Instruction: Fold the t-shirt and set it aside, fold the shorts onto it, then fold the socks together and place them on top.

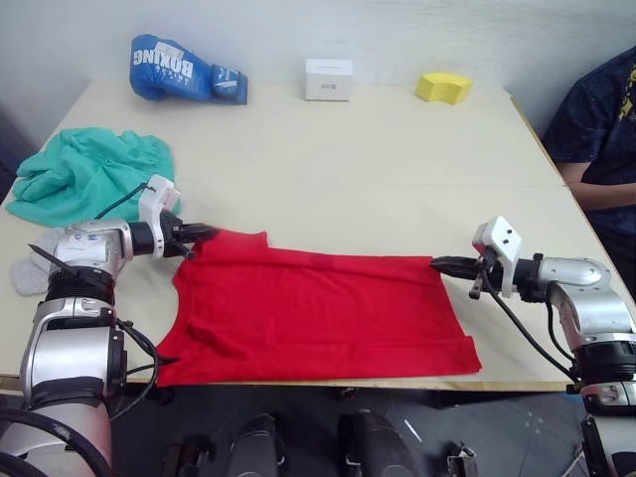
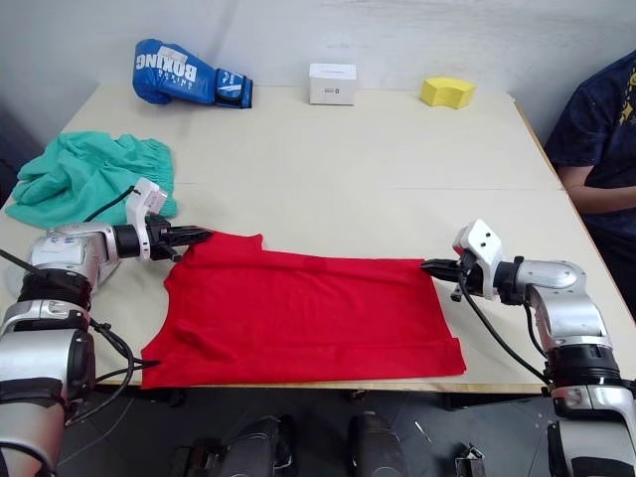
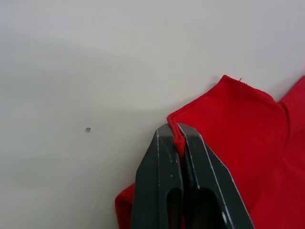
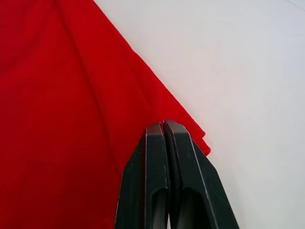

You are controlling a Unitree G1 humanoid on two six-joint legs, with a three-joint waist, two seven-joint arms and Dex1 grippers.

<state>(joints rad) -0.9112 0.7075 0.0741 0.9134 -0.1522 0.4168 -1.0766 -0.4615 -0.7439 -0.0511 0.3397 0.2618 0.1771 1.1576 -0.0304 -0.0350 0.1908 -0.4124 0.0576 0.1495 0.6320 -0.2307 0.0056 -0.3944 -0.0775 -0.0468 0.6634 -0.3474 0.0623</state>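
Note:
The red t-shirt [image 1: 318,313] lies spread flat along the table's front edge. My left gripper [image 1: 204,234] is shut on its far left corner, and the left wrist view shows a red hem pinched between the fingertips [image 3: 175,128]. At the shirt's far right corner my right gripper [image 1: 438,264] is also shut, its tips [image 4: 163,125] pressed together on the cloth near the corner. The teal shorts [image 1: 84,174] lie crumpled at the left of the table. A light grey sock [image 1: 25,273] lies at the left edge, partly hidden behind my left arm.
A blue boxing glove [image 1: 184,70], a white box [image 1: 328,79] and a yellow sponge [image 1: 444,87] stand along the table's far edge. A person in a dark shirt [image 1: 601,129] sits at the right side. The shirt's near hem reaches the table's front edge [image 1: 328,383].

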